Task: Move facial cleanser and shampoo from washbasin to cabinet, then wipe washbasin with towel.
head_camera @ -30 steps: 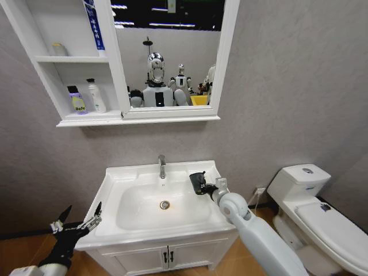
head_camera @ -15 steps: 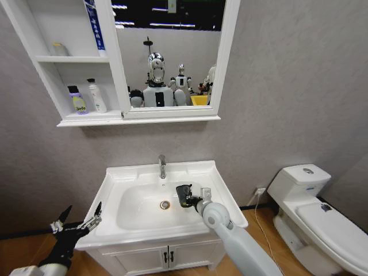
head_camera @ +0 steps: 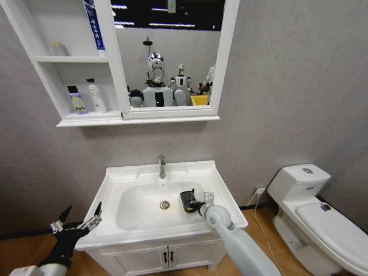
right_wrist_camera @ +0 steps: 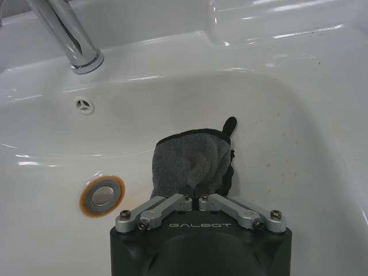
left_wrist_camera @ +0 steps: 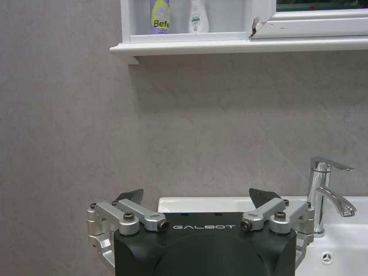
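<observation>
The washbasin (head_camera: 115, 178) stands in front of me with its chrome tap (head_camera: 161, 166) and drain (head_camera: 165, 204). My right gripper (head_camera: 187, 201) is down in the bowl just right of the drain, shut on the dark grey towel (right_wrist_camera: 192, 164), which is pressed against the bowl's slope. The right gripper (right_wrist_camera: 195, 192) has its fingertips pinching the cloth. Two bottles stand on the cabinet's (head_camera: 86, 119) lower shelf, one purple (head_camera: 77, 100) and one white (head_camera: 96, 96); which is the facial cleanser and which the shampoo I cannot tell. My left gripper (head_camera: 77, 221) hangs open off the basin's left front corner.
A white toilet (head_camera: 305, 184) stands to the right. A two-door cupboard (head_camera: 167, 256) sits under the basin. The mirror (head_camera: 167, 52) beside the shelves reflects a robot. A blue tube (head_camera: 95, 26) and a small jar (head_camera: 58, 49) are on the upper shelf.
My right gripper carried the towel from the basin's right rim down into the bowl toward the drain, then shifted slightly right and back toward me. The left arm stayed still.
</observation>
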Available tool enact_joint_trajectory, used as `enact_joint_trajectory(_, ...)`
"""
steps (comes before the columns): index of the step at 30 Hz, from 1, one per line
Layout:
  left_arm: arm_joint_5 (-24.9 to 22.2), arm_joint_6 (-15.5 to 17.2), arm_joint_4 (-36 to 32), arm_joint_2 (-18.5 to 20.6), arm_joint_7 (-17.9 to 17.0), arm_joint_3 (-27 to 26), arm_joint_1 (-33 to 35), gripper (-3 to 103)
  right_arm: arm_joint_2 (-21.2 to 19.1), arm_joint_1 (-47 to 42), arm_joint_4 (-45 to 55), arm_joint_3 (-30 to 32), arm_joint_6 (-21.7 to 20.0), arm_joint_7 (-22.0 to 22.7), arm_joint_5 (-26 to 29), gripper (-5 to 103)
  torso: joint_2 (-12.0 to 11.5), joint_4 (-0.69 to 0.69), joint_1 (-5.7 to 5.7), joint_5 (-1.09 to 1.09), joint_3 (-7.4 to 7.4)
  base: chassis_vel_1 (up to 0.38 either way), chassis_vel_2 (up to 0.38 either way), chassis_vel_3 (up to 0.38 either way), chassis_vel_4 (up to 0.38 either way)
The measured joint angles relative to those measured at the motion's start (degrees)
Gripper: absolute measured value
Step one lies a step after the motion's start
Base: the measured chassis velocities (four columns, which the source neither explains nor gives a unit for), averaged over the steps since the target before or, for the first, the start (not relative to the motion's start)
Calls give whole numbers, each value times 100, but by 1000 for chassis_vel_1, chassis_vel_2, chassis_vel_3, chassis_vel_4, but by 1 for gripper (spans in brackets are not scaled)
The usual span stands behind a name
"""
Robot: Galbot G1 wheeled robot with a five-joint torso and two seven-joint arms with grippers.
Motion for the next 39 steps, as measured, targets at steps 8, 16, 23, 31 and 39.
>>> enact_joint_trajectory(8, 0, 0, 0, 0, 0, 0, 0, 100, 126, 88, -323, -38, 0, -105, -108, 0, 0, 0, 0, 0, 0, 0, 0, 0, 0)
enact_joint_trajectory(16, 0, 0, 0, 0, 0, 0, 0, 100, 162, 95, -451, -75, 1, -344, -213, 0, 0, -1, 0, 0, 0, 0, 0, 0, 0)
enact_joint_trajectory(23, 0, 0, -1, 0, 0, 0, 0, 100, 310, 208, -677, -180, 1, -541, -370, 0, 0, -1, 0, 0, 0, 0, 0, 0, 0)
enact_joint_trajectory(31, 0, 0, 0, 0, 0, 0, 0, 100, 440, 304, -879, -327, 2, -688, -453, 0, 0, -1, 0, 0, 0, 0, 0, 0, 0)
enact_joint_trajectory(39, 0, 0, 0, 0, 0, 0, 0, 100, 545, 401, -967, -459, -2, -841, -474, 0, -1, 0, 0, 0, 0, 0, 0, 0, 0)
